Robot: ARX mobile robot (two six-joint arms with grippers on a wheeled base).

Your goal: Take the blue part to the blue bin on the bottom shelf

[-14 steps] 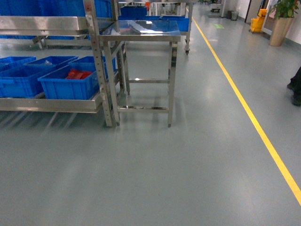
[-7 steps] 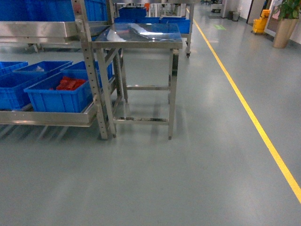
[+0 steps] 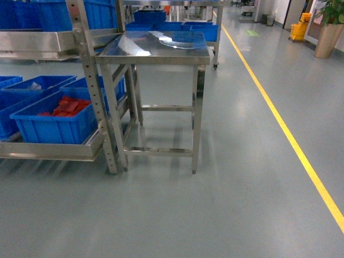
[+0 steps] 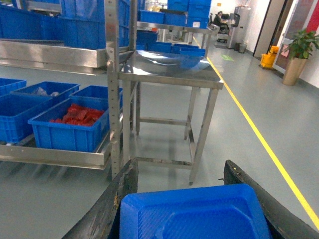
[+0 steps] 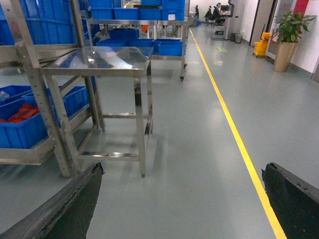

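Observation:
In the left wrist view a blue part [image 4: 192, 214] with a ribbed face and raised rim fills the gap between my left gripper's [image 4: 180, 167] dark fingers, which press on both its sides. My right gripper [image 5: 183, 169] hangs open over bare floor, holding nothing. The bottom shelf [image 3: 48, 150] [image 4: 55, 155] of the steel rack carries several bright blue bins. The nearest blue bin [image 3: 54, 121] [image 4: 70, 127] holds red pieces. Others [image 3: 32, 86] [image 4: 20, 114] sit behind and left of it. Neither gripper shows in the head view.
A steel table [image 3: 156, 51] [image 5: 99, 62] stands against the rack's perforated upright [image 3: 94, 91]. A yellow floor line [image 3: 285, 134] runs along the right. More blue bins [image 3: 172, 27] and a cart lie beyond, with a potted plant [image 3: 328, 32] at the far right.
The head view has moved closer to the table. The rack and its bins have slid left and lower in the frame.

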